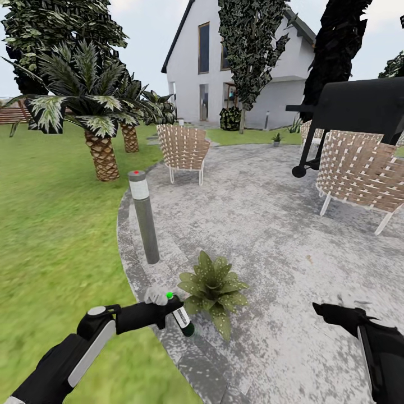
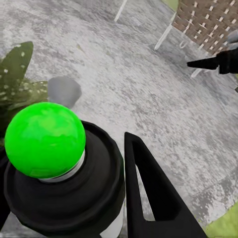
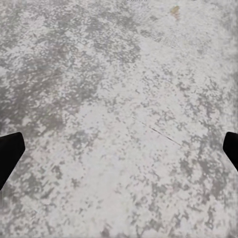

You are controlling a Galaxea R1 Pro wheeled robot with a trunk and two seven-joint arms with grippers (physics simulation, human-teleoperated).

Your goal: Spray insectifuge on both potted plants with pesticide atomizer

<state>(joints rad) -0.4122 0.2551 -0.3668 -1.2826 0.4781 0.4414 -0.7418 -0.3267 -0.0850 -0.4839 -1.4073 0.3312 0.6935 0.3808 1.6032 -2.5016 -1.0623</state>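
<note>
Green-dotted pesticide atomizer (image 1: 180, 316) beside potted plant (image 1: 215, 287), seemingly gripped.

Potted plant (image 1: 213, 289) on the patio (image 1: 269, 224), close to its left edge; lawn (image 1: 50, 235) beyond that edge. Bollard lamp (image 1: 144, 216) behind and left of the plant, at the patio rim. Pesticide atomizer (image 1: 180, 317) in the left gripper (image 1: 168, 310), just left of the plant's leaves. Right gripper (image 1: 325, 310) well right, over bare paving. Wicker chair (image 1: 182, 148) behind; second chair (image 1: 362, 171) far right, grill (image 1: 348, 112) behind it. Palms (image 1: 92, 112) on the lawn, left. House (image 1: 235, 67) at back.
</note>
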